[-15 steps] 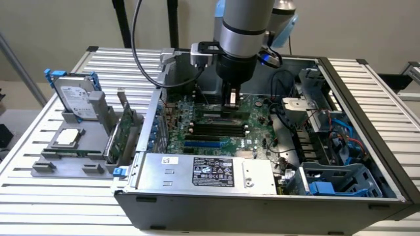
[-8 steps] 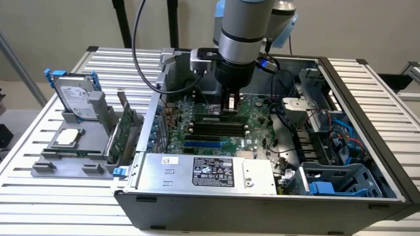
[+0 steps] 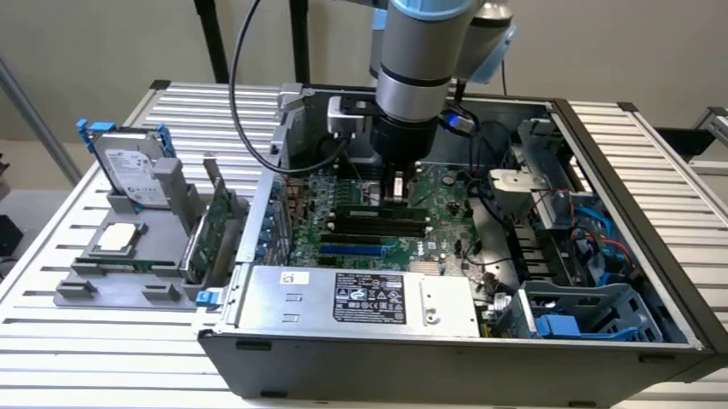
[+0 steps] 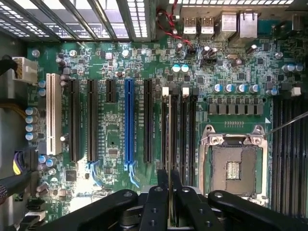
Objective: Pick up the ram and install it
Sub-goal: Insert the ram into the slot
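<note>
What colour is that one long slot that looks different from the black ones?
Bright blue. The long slot stands out among black slots on the green motherboard, best in the wrist view.

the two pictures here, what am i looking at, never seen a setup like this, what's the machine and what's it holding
The grey and black column in the exterior view is a robot arm, reaching down into an open computer case that lies on a slatted metal table. That picture comes from a camera standing off the arm. The other comes from a camera on the arm's wrist, looking straight down at the green motherboard inside the case.

At the arm's tip is its hand, the black linkage in the wrist view. It is shut on the ram, a thin memory stick seen edge-on, held over the black memory slots next to the empty processor socket.

Outside the case, on the exterior view's left, a grey holder carries a hard drive with blue rails and a green expansion card.
</note>
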You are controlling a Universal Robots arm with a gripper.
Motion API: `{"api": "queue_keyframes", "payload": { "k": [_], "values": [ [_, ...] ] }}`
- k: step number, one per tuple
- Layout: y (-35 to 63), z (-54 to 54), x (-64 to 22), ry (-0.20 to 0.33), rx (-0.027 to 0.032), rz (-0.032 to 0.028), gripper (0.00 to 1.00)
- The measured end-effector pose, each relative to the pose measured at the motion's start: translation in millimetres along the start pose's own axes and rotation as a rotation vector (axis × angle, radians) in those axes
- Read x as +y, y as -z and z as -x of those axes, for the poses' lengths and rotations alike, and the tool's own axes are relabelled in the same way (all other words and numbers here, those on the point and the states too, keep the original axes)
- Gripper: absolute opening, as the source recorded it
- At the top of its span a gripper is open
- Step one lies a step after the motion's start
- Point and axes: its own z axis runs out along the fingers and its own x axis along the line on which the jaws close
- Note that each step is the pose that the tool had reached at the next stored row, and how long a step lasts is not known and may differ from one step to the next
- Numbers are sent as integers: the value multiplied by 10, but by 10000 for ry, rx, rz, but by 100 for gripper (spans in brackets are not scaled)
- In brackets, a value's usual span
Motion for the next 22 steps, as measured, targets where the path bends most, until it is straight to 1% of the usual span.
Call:
{"api": "queue_keyframes", "payload": {
  "k": [3, 6, 7, 12, 15, 17, 20, 22],
  "values": [
    [-51, 0, 5, -2, 38, -2, 0],
    [-87, 0, 5, -5, 113, -4, 0],
    [-89, 0, 5, -5, 130, -2, 0],
    [-90, 0, 5, -6, 131, -5, 0],
    [-97, 0, 4, -5, 131, -20, 0],
    [-107, 0, 5, -7, 143, -44, 0],
    [-124, 5, 4, -8, 169, -103, 0],
    [-132, 12, 3, -8, 177, -122, 0]
  ]
}}
